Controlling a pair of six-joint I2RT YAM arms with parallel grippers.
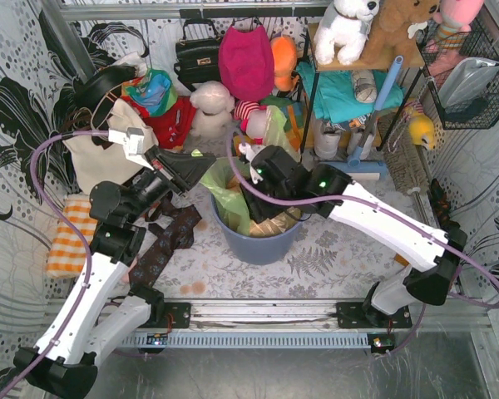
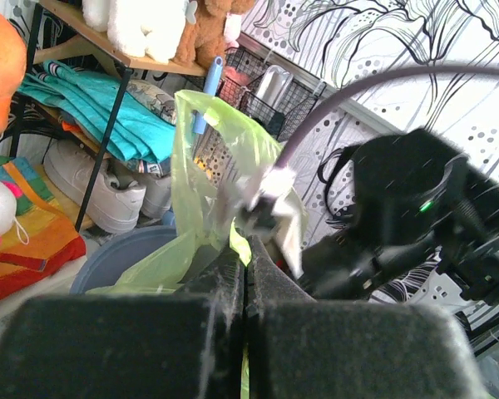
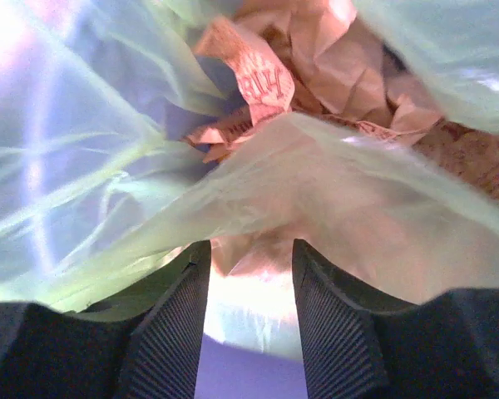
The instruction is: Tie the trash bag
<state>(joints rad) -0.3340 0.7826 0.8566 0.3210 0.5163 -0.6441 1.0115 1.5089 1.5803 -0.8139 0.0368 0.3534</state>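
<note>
Trash bag point(image 1: 231, 199) sits in the bin point(image 1: 262, 248), mouth upward. The left gripper point(image 2: 245, 249) clenches a raised flap at the rim. The right gripper point(image 3: 249, 258), jaws parted, hangs just above loose film inside the mouth.

Background's a proper jumble. A blue-grey bin point(image 1: 262, 248) sits mid-table, with a dark patterned cloth point(image 1: 168, 245) lying just left of it and an orange checked cloth point(image 1: 66, 237) further left. Behind hang a magenta bag point(image 1: 245, 62) and a black handbag point(image 1: 197, 54). The shelf holds a white plush dog point(image 1: 345, 29), a brown teddy point(image 1: 399, 29) and teal fabric point(image 1: 341, 93); white sneakers point(image 2: 96, 187) sit underneath.
</note>
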